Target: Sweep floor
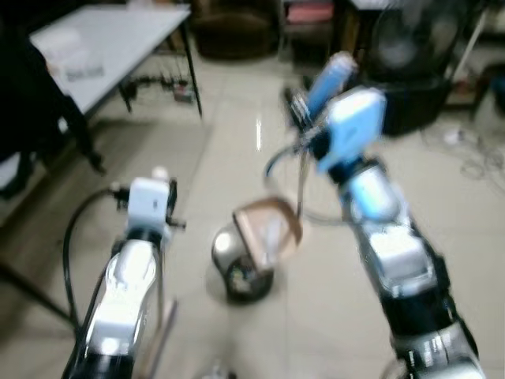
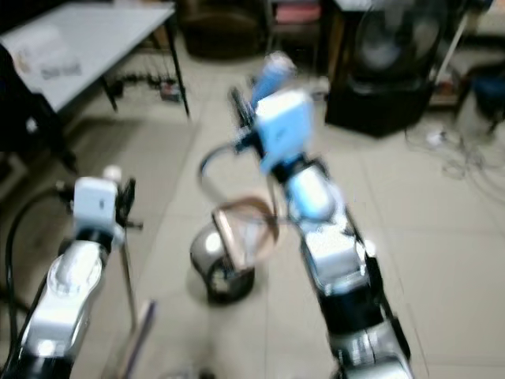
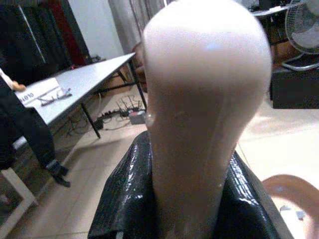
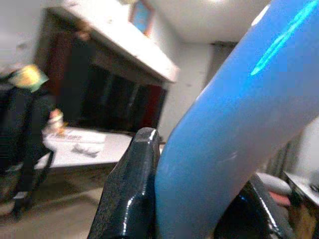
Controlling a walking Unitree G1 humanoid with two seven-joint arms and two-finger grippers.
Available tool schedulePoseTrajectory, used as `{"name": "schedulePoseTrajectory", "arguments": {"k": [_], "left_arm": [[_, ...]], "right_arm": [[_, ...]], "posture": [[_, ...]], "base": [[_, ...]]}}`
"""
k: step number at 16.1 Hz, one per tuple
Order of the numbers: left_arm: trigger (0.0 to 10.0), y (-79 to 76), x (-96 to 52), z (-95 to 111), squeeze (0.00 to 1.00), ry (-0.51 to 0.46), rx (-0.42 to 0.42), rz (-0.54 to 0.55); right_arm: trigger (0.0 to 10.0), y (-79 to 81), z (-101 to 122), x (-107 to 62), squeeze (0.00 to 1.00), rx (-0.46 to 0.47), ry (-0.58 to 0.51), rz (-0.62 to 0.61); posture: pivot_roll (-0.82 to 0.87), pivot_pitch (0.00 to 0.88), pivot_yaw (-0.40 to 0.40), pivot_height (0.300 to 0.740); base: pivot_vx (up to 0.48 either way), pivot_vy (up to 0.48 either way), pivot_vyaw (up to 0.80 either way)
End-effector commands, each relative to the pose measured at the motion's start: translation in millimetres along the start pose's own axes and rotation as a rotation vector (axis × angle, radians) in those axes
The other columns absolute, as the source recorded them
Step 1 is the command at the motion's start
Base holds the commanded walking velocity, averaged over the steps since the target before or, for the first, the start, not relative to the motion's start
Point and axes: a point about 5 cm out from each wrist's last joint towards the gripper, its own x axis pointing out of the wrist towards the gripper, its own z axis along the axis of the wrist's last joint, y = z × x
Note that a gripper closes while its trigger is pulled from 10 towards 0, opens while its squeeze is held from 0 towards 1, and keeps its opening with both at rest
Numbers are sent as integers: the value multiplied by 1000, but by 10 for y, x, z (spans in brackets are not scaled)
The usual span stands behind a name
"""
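Note:
My left gripper (image 1: 160,185) is raised at the lower left, shut on the pale rounded top of a broom handle (image 3: 204,99). Black fingers (image 3: 124,194) press both sides of it, and its thin stick (image 1: 161,300) runs down beside my arm. Up at the centre right, my right gripper (image 1: 309,106) is shut on a blue handle (image 1: 331,75), squeezed between its fingers (image 4: 132,189). A wire stem leads down from there to a brown dustpan (image 1: 268,229). The pan hangs tilted just over a round metal bin (image 1: 237,272) on the tiled floor.
A grey table (image 1: 110,47) on black legs stands at the far left, with a power strip and cables (image 1: 170,87) under it. A black fan (image 1: 410,39) and dark furniture line the back. Loose cables (image 1: 473,162) lie at the right. A black bag is by the table.

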Motion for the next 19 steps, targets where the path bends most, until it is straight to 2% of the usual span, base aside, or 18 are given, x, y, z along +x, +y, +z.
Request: {"name": "schedulePoseTrajectory", "arguments": {"k": [1,6,9,10,12,15,18,19], "left_arm": [[10000,37,11,54,0,-22,26,-1],[10000,26,9,58,0,-22,26,-7],[10000,24,12,62,0,-24,28,-8],[10000,27,14,65,0,-25,29,-9],[10000,31,13,66,0,-25,30,-9],[10000,38,13,64,0,-25,31,-7],[10000,34,17,71,0,-28,31,-10],[10000,32,23,76,0,-30,32,-13]], "right_arm": [[10000,44,166,35,0,-67,-94,39],[10000,117,126,-9,0,-75,-148,29],[10000,210,136,-9,0,-73,-187,71],[10000,283,134,-6,0,-72,-194,119],[10000,495,125,-35,0,-160,-219,288],[10000,627,95,-92,0,-237,-249,378],[10000,697,54,-156,0,-255,-251,409],[10000,705,43,-172,0,-292,-255,419]], "posture": [[-46,44,81,740],[-42,48,84,740],[-40,49,87,740],[-37,50,89,740],[-33,51,88,740],[-30,49,87,740],[-29,41,92,740],[-29,40,94,740]], "base": [[0,0,0],[0,0,0],[0,0,0],[0,0,0],[0,0,0],[0,0,0],[0,0,0],[0,0,0]]}}
